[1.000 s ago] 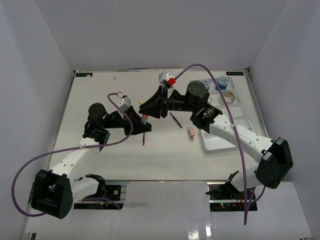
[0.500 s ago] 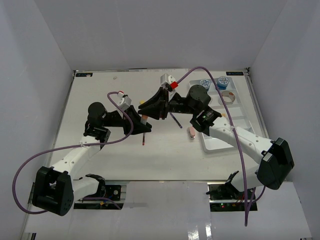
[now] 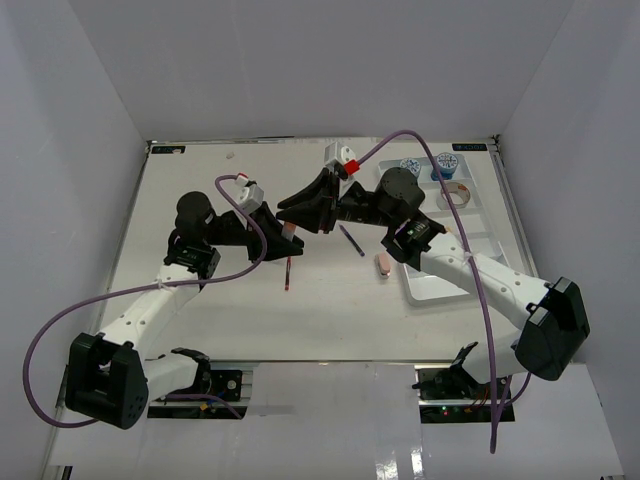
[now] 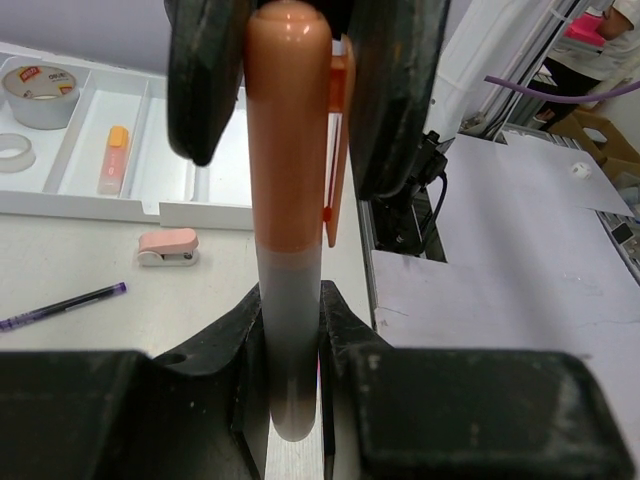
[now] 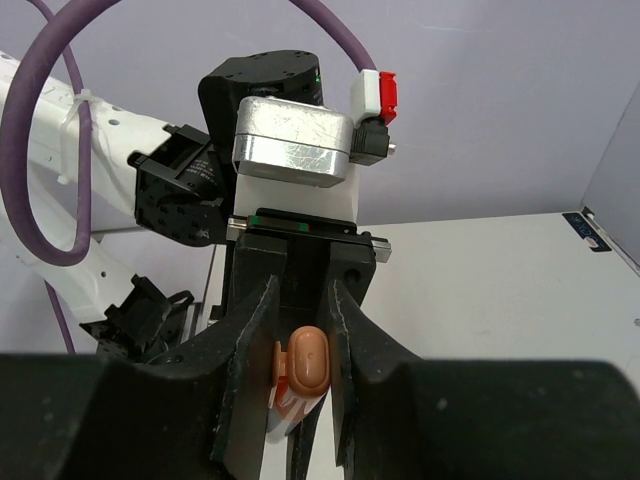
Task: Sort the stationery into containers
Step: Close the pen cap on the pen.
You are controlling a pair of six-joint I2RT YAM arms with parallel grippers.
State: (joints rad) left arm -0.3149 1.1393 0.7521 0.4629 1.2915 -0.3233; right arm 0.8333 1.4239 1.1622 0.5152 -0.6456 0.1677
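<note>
My left gripper (image 4: 293, 305) and right gripper (image 5: 300, 295) both pinch the orange pen (image 4: 288, 150), tray (image 3: 425, 290) rim well off at three o'clock.

The right tool (image 5: 301, 330) has its two black fingers (image 5: 250, 360) set close on either side of the rounded end of an orange pen (image 5: 306, 365), low at centre. They seem to press it, though the contact is hard to make out. At 12 o'clock the left arm (image 5: 265, 85) faces back, carrying a silver camera block (image 5: 293, 140) with a red plug (image 5: 381, 92) and a purple cable (image 5: 343, 38). The pale table (image 5: 500, 290) lies at 3 o'clock.

On the table (image 3: 200, 170), a pen (image 3: 351, 240) and stapler (image 3: 382, 264) lie left of the tray (image 3: 432, 289).
</note>
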